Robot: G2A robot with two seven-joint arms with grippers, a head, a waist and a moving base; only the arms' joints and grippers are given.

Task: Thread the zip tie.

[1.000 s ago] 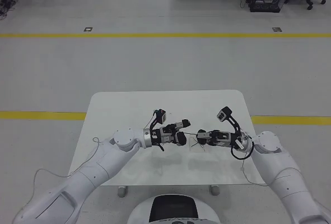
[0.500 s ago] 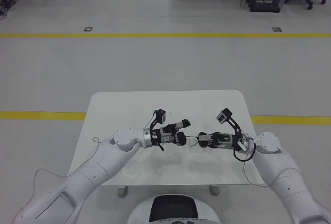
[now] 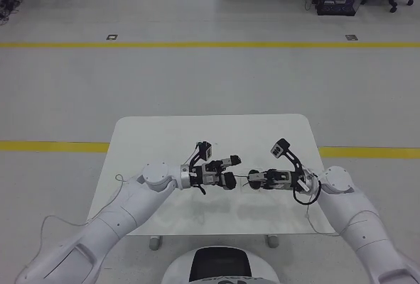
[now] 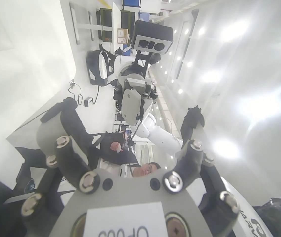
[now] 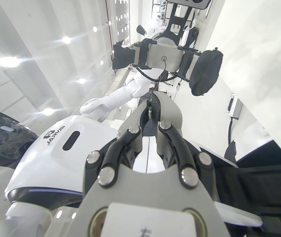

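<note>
Overhead, the 2 grippers face each other tip to tip above the middle of the white table (image 3: 160, 135), held off its surface so the threading can be done in the air. The right gripper (image 3: 256, 177) has a thin dark zip tie (image 3: 244, 172) projecting from it toward the left gripper (image 3: 231, 179). The strap bridges the small gap between them, and a slack curl seems to hang just below. That pose reads as one arm presenting the tie while the other stands ready to take its free end.

From the left wrist, the fingers (image 4: 67, 124) stand wide apart, their opening aimed straight at the other arm's gripper, which sits near and centred between them. The tie itself is too thin to pick out here.

From the right wrist, the fingers (image 5: 163, 110) are pressed together, which I take as a pinch on the tie to hold it stiff and level. Beyond them the left gripper's black pads (image 5: 205, 72) sit spread, framing a gap wide enough to forgive a small aiming error.
</note>
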